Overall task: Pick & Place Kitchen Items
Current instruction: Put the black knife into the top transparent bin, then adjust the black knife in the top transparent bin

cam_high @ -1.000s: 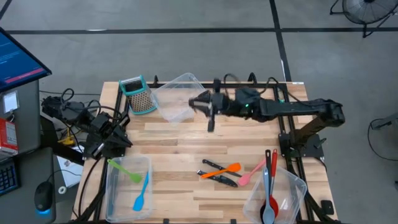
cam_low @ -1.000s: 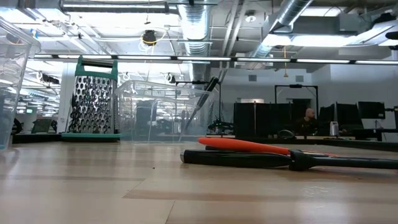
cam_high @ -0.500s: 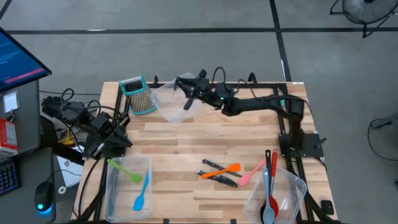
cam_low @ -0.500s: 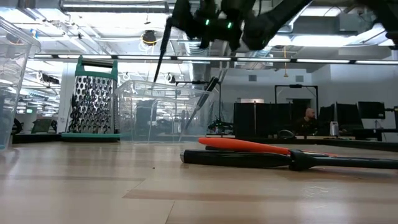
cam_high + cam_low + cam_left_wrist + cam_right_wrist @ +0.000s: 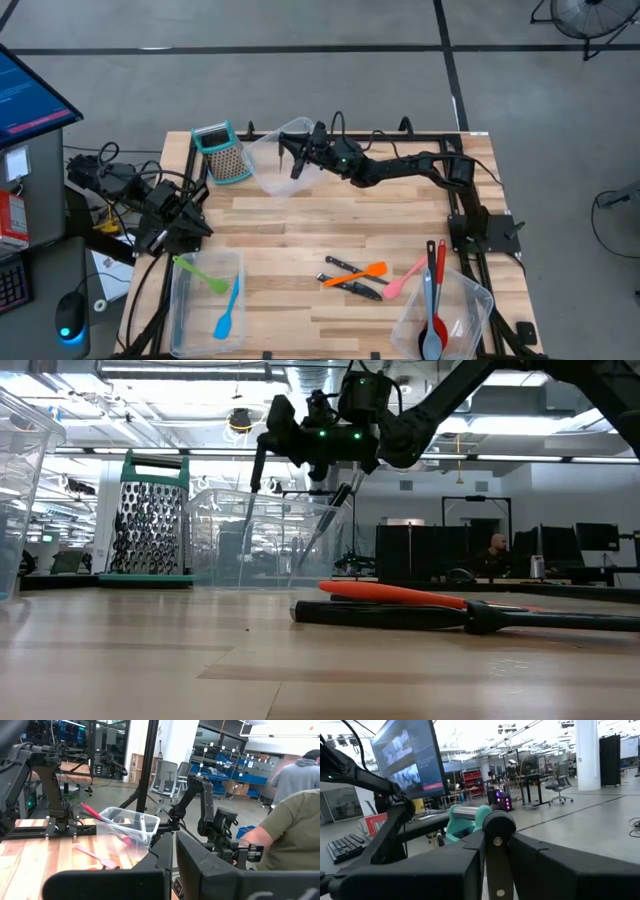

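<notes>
Black-handled knife [image 5: 297, 160] hung point-down from the right pincer [image 5: 301, 146], clenched on its riveted handle [image 5: 493, 870], right above the clear plastic tub [image 5: 283, 156] at the far edge of the wooden tabletop [image 5: 300, 230]. In the low view the dark blade [image 5: 258, 480] pointed down toward the tub's rim [image 5: 262, 497], with the metal box grater with the teal top [image 5: 150, 518] standing just beside that tub. The left arm waited folded at the left edge, its pincer [image 5: 190, 225] apparently closed and empty in its own wrist view.

What could go wrong? The blade sat close to the tub's near wall. A release too near that wall could, I judged, catch the rim, tip the light tub, or send the knife skidding out onto the boards. A utensil already leaned inside, and the knife could clatter against it.

Elsewhere an orange silicone spatula [image 5: 356, 273] and two more black-handled knives [image 5: 350, 287] lay mid-table, a pink spatula [image 5: 404, 278] just beside them, while green [image 5: 203, 274] and blue [image 5: 228, 314] spatulas rested in the near-left tub [image 5: 185, 300], and red and grey spoons [image 5: 434, 300] stood in the near-right tub [image 5: 470, 300].

Hard to read: the blade's tip against the clear plastic, whether it was inside the rim or just short of it, and what the leaning utensil in that tub was.
</notes>
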